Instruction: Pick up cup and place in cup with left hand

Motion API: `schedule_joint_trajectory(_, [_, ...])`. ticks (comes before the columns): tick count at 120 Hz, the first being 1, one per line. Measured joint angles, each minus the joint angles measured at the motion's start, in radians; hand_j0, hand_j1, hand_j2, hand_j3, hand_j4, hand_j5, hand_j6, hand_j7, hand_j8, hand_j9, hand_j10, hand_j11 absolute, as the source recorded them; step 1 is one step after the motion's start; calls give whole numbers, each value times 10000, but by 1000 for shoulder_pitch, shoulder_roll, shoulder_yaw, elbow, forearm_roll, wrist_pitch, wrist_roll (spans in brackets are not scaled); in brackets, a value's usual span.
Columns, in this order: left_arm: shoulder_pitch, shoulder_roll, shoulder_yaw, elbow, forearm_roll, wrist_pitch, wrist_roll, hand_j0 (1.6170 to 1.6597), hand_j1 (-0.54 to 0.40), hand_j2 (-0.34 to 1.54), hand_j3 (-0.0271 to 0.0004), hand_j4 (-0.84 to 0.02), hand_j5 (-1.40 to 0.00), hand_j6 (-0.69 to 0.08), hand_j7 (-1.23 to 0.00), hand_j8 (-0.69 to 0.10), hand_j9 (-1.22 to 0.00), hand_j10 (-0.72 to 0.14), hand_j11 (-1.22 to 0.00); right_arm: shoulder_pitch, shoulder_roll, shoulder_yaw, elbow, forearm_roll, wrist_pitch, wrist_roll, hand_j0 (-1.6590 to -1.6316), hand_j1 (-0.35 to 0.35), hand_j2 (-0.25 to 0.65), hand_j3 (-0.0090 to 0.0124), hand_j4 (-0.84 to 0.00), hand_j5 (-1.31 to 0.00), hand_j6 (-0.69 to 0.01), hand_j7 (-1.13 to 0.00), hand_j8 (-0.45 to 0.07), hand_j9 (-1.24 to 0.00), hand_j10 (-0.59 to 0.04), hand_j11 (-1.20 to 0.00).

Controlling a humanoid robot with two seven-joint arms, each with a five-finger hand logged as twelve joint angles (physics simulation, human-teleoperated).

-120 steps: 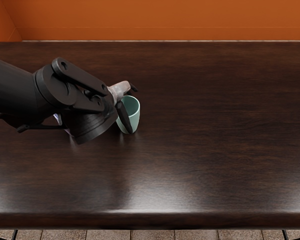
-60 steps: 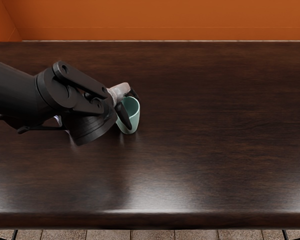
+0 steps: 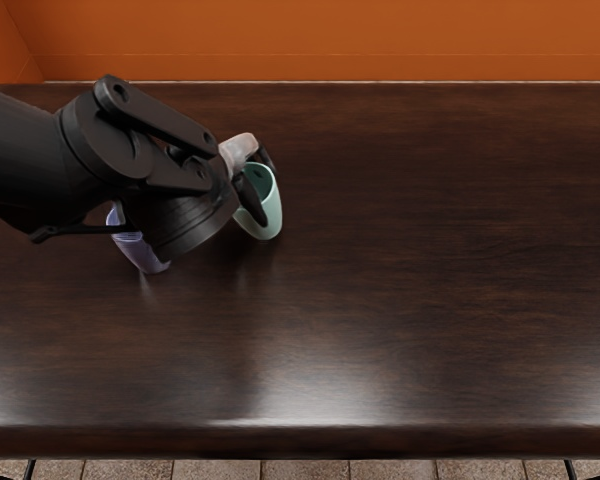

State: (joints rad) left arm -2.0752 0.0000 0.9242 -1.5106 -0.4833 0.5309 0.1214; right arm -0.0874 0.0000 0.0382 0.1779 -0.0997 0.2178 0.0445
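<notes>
Left hand point(image 3: 237, 158) grasping the green cup point(image 3: 271, 216), fingers point(image 3: 249, 198) around its near side and far rim; cup leans slightly, apparently just off the table point(image 3: 430, 290). Purple cup point(image 3: 142, 252), presumably the receiver, stands partly hidden below the wrist point(image 3: 192, 232). Risks: a low carry could clip the purple rim and topple it; the lean could grow if the hold is loose; fingers near the rim may foul the nesting. Margins: both cups well in from the near and far edges; broad tabletop toward picture right gives room to swing out, raise and approach from above.
</notes>
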Motion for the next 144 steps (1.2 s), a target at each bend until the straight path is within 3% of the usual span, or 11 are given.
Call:
schedule_joint_trajectory(8, [-42, 0, -1, -2, -17, -5, 20, 16518, -2881, 3283, 0, -2214, -12478, 196, -11969, 1041, -11505, -1343, -10934, 0, 0, 0, 0, 0, 0, 0, -16581, -3329, -30, 0, -136, -172, -134, -173, -133, -173, -133, -173])
schedule_joint_trajectory(16, [-93, 0, 2, -10, -36, -17, 45, 16556, -3193, 4791, 0, -2166, -12439, 10, -11977, 875, -11544, -1505, -10977, 0, 0, 0, 0, 0, 0, 0, -16581, -3328, -31, 0, -137, -173, -135, -173, -134, -173, -133, -174])
schedule_joint_trajectory(26, [-194, 0, 14, -38, -46, -93, 66, 16552, -3469, 4669, 0, -1777, -12738, 258, -12075, 920, -11751, -1350, -11184, 0, 0, 0, 0, 0, 0, 0, -16581, -3328, -31, 0, -138, -173, -136, -173, -135, -173, -134, -173])
schedule_joint_trajectory(42, [-298, 0, 61, -89, -55, -240, 95, 16545, -3361, 4699, 0, -1744, -13315, 263, -12134, 888, -11731, -1394, -11393, 0, 0, 0, 0, 0, 0, 0, -16581, -3329, -32, 0, -138, -172, -136, -173, -135, -173, -134, -173])
schedule_joint_trajectory(71, [-419, 74, 170, -126, -60, -463, 114, 16544, -3276, 4639, -1, -1735, -13486, 63, -11952, 655, -11617, -1496, -11493, 0, 0, 0, 0, 0, 0, 0, -16581, -3328, -33, 0, -137, -173, -136, -173, -135, -173, -135, -173])
schedule_joint_trajectory(99, [-479, 149, 268, -144, -62, -545, 116, 16514, -3626, 5058, -1, -1202, -13532, 369, -12206, 1012, -12005, -1290, -11684, 0, 0, 0, 0, 0, 0, 0, -16581, -3329, -33, 0, -135, -172, -135, -172, -135, -172, -136, -173])
schedule_joint_trajectory(114, [-502, 174, 321, -148, -60, -552, 143, 16502, -3641, 6190, -1, -1665, -13731, 202, -12223, 767, -12114, -1557, -11745, 0, 0, 0, 0, 0, 0, 0, -16581, -3329, -33, 0, -135, -172, -135, -172, -136, -172, -136, -172])
schedule_joint_trajectory(126, [-487, 191, 360, -145, -57, -552, 157, 16500, -3571, 6224, -1, -1854, -13694, -93, -12092, 393, -12040, -1736, -11766, 0, 0, 0, 0, 0, 0, 0, -16581, -3329, -33, 0, -134, -172, -135, -172, -136, -172, -137, -172])
schedule_joint_trajectory(144, [-449, 196, 401, -125, -54, -544, 159, 16517, -3456, 6336, -1, -1968, -13666, -256, -11988, 321, -11991, -1861, -11716, 0, 0, 0, 0, 0, 0, 0, -16581, -3330, -33, 0, -134, -172, -135, -172, -136, -172, -138, -172])
